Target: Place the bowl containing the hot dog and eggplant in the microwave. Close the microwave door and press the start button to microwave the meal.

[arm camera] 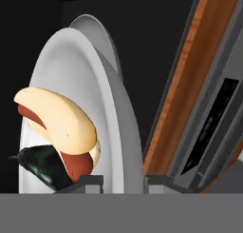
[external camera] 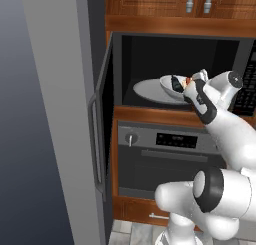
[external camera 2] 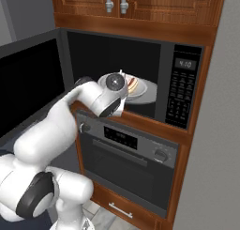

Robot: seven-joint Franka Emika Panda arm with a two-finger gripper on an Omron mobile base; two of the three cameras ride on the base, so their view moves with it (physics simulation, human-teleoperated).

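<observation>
The gripper [external camera: 189,88] grips the bowl [external camera: 170,84] by its rim inside the microwave [external camera 2: 185,48]; lower it flat onto the turntable [external camera: 147,91] (hot dog [arm camera: 59,120] riding loose) before releasing

The bowl [external camera: 167,84], holding hot dog [arm camera: 57,120] and eggplant [arm camera: 40,165], sits inside the microwave [external camera 2: 187,50], above the oven [external camera 2: 136,158].

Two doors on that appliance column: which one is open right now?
The microwave door, swung wide to the left on its hinge. The oven below has its door shut flush.
</observation>
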